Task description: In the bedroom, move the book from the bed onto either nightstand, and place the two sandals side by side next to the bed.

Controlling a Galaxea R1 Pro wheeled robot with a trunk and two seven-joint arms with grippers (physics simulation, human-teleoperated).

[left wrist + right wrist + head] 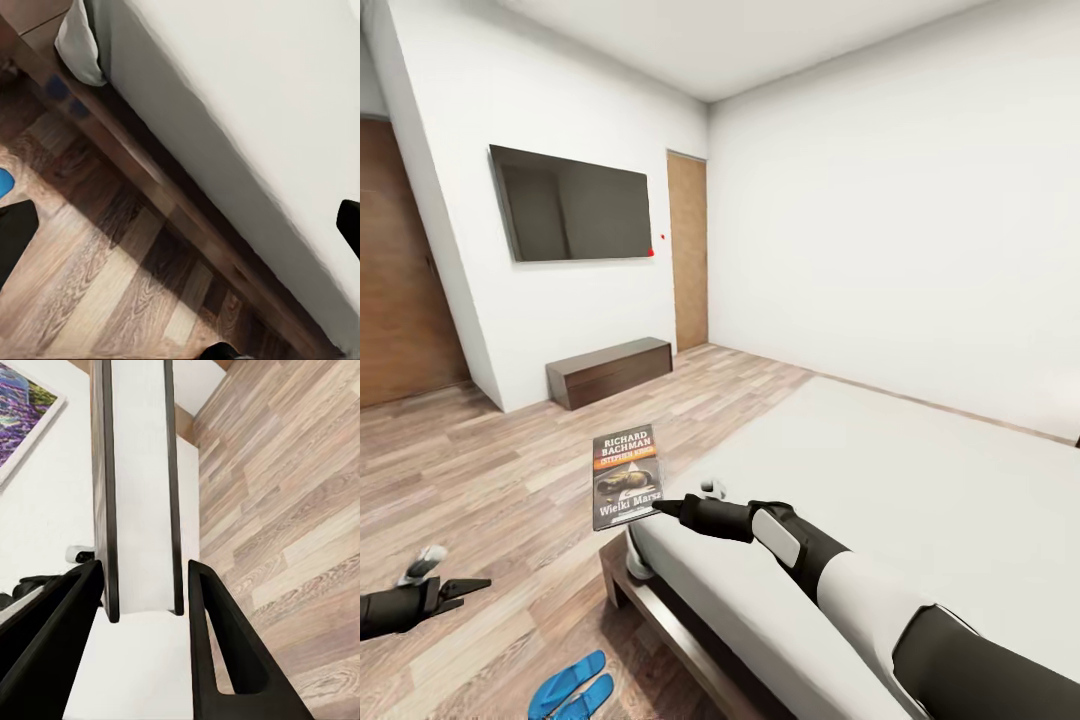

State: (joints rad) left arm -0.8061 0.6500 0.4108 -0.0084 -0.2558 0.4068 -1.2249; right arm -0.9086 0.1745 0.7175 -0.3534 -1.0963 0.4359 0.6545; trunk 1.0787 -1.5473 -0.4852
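Dark-covered book flat, long axis level, title upward, clamped in right gripper; left gripper spread.

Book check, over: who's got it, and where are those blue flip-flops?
Right gripper shut on the book, flat off the bed corner. Left gripper open, empty, over floor. Sandals together on floor by bed. Nothing in the way.

Big black TV is hanging on the white wall, with a low dark wood bench sitting below it; two wooden doors are standing shut nearby.
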